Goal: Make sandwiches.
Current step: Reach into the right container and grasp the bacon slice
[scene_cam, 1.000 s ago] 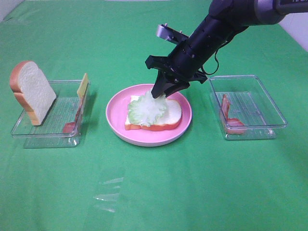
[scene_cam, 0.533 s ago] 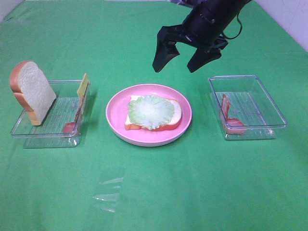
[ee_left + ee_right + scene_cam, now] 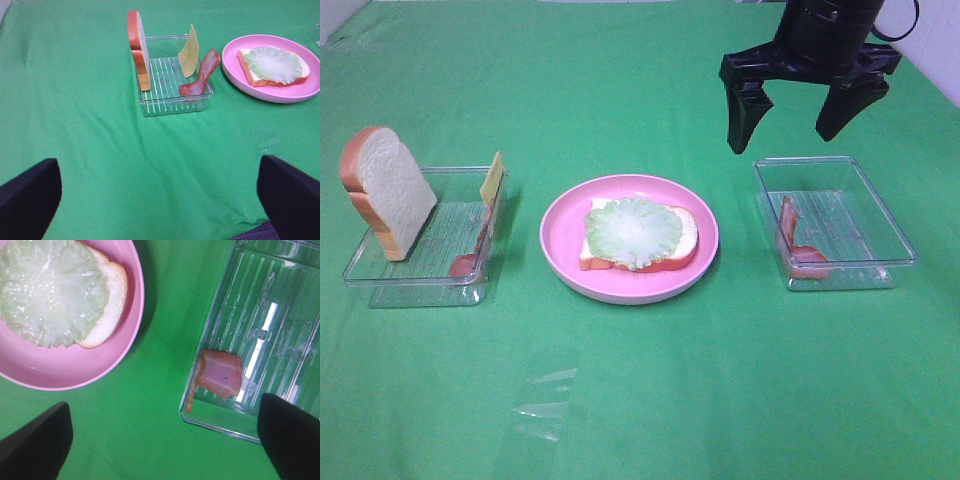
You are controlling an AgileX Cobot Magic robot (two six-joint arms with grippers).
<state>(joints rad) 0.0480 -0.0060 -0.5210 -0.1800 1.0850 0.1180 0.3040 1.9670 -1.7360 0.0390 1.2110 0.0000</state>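
On the pink plate (image 3: 560, 215) lies a bread slice (image 3: 686, 236) with pale green lettuce (image 3: 633, 230) spread flat on it. My right gripper (image 3: 795, 115) hangs open and empty above the back edge of the right tray (image 3: 880, 215), where a bacon strip (image 3: 794, 243) leans; the right wrist view shows that bacon (image 3: 220, 375) below its fingertips (image 3: 35, 440). The left tray (image 3: 415, 275) holds an upright bread slice (image 3: 385, 190), a cheese slice (image 3: 492, 178) and bacon (image 3: 470, 255). My left gripper (image 3: 160, 200) is open, well short of that tray.
A green cloth covers the table. Both clear trays flank the plate, with bare cloth between them and in front. A small scrap of clear plastic (image 3: 545, 405) lies on the cloth near the front.
My right gripper let go of the lettuce, opened wide, rose and swung right from the plate to above the right tray. The lettuce now lies flat on the bread.
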